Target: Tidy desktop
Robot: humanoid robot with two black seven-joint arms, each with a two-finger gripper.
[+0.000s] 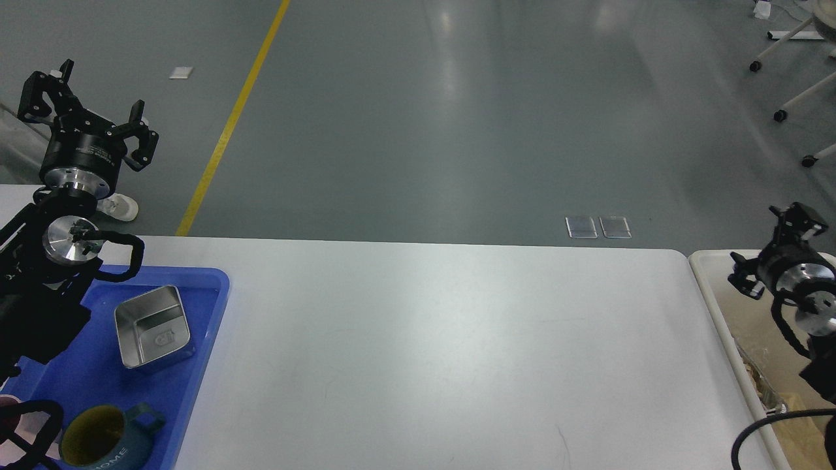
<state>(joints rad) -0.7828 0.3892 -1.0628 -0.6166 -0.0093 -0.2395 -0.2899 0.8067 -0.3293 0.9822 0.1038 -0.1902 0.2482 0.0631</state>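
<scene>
The white desktop [444,352] spans the middle of the head view and its middle is bare. My left gripper [88,104] is raised high above the table's far left corner, beyond the blue tray. Its fingers are spread wide and hold nothing. My right gripper [769,249] is at the right, over the far rim of the cream bin. Its two fingers stand apart and hold nothing.
A blue tray [202,352] on the left holds a square metal tin [153,326] and a teal mug [104,440] with a yellow inside. A cream bin [708,281] stands off the table's right end with foil and paper scraps inside. My left arm covers the tray's left side.
</scene>
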